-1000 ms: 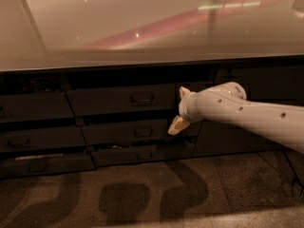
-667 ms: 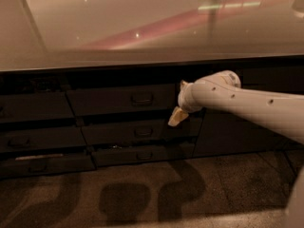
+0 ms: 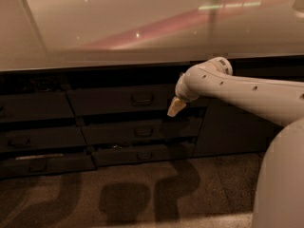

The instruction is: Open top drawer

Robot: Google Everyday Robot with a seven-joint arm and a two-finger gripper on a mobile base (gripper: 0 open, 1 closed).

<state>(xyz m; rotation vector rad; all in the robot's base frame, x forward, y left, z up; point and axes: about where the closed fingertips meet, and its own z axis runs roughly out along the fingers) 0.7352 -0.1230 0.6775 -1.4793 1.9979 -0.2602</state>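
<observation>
- The countertop (image 3: 142,27) is the biggest thing here: a broad, pale, glossy slab that overhangs the top drawer and catches streaks of reflected light.
- The floor (image 3: 71,194) below the top drawer is speckled and matte, with the machine's rounded shadows lying across it.
- The arm (image 3: 247,91) comes in from the right of the top drawer, a smooth white tube with small dark dots and a rounded wrist joint.
- The top drawer (image 3: 104,100) sits directly under the counter's edge. It has a flat, dark grey, rectangular front and looks shut to me.
- Shorter drawer fronts (image 3: 118,133) of the same dark finish stack beneath the top drawer.
- The gripper (image 3: 175,107) hangs at the top drawer's right end, a cream-coloured tip pointing down and left in front of the panel. It is open, and it holds nothing that I can see.
- The pull handle (image 3: 142,99) is a small rectangular loop at the centre of the top drawer, to the left of the gripper and apart from it.
- I judge this to be the approach step, with the grasp not yet made.
- The next move calls for travelling left along the drawer front, settling on that slim handle, then pulling straight out.
</observation>
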